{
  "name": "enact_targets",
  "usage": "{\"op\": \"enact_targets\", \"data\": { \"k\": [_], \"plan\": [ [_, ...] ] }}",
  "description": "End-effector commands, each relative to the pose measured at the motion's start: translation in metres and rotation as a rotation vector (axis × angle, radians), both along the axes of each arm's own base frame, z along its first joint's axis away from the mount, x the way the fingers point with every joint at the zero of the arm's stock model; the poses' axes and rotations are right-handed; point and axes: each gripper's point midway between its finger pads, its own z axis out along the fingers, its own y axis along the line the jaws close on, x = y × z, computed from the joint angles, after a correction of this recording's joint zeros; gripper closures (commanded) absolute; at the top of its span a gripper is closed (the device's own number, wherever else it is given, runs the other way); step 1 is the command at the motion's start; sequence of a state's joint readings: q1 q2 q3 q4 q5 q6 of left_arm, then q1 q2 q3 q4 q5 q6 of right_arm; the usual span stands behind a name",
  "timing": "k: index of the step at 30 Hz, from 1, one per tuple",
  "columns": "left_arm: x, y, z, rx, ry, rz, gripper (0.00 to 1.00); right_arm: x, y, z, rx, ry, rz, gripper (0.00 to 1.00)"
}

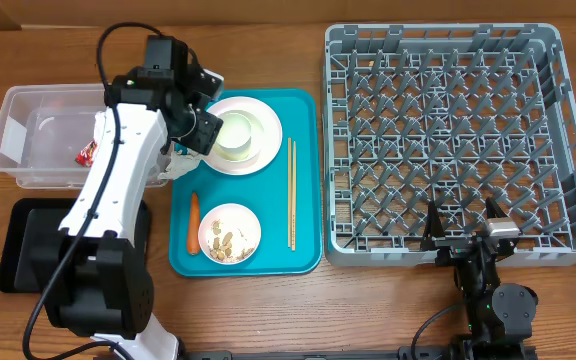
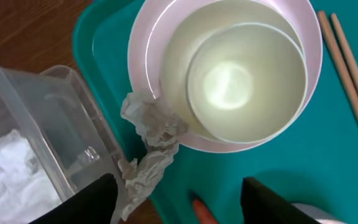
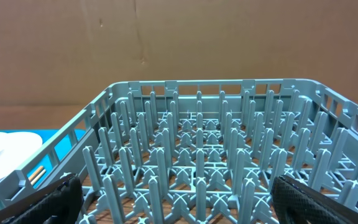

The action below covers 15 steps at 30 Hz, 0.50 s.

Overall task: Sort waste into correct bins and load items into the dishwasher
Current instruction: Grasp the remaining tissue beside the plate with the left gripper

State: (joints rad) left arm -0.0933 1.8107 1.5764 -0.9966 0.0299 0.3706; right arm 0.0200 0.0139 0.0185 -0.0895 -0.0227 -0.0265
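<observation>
My left gripper is open and empty, hanging over the teal tray's left edge. Just below it lies a crumpled white tissue, draped between the pink-white plate and the clear tub. The plate holds a white bowl with a cup nested inside. An orange carrot piece lies under the jaws. A second bowl holds peanuts and scraps. The chopsticks lie on the tray's right side. My right gripper is open and empty at the front edge of the grey rack.
The teal tray sits between the tub and the rack. The clear tub holds a red wrapper and white tissue. The black tray lies at the front left, partly under my left arm. A cardboard wall stands behind the rack.
</observation>
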Motion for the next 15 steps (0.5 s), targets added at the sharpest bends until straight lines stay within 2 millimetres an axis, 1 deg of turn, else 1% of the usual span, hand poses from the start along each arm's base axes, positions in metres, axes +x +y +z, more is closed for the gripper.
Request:
{"op": "enact_targets", "data": {
  "k": [1,6,11,13,15],
  "plan": [
    [0.0,0.001,0.0,0.057,-0.007,-0.148,0.36,0.0,0.0,-0.001,0.0,-0.008,0.002,0.0],
    [-0.003,0.008,-0.006,0.124,0.004,-0.237,0.41,0.0,0.0,-0.001,0.0,-0.008,0.002,0.0],
    [-0.001,0.007,-0.012,0.132,-0.002,-0.269,0.44,0.0,0.0,-0.001,0.0,-0.008,0.002,0.0],
    [-0.003,0.007,-0.021,0.142,0.02,-0.302,0.45,0.0,0.0,-0.001,0.0,-0.008,0.002,0.0],
    [-0.007,0.009,-0.035,0.151,0.056,-0.33,0.44,0.0,0.0,-0.001,0.0,-0.008,0.002,0.0]
  ]
}}
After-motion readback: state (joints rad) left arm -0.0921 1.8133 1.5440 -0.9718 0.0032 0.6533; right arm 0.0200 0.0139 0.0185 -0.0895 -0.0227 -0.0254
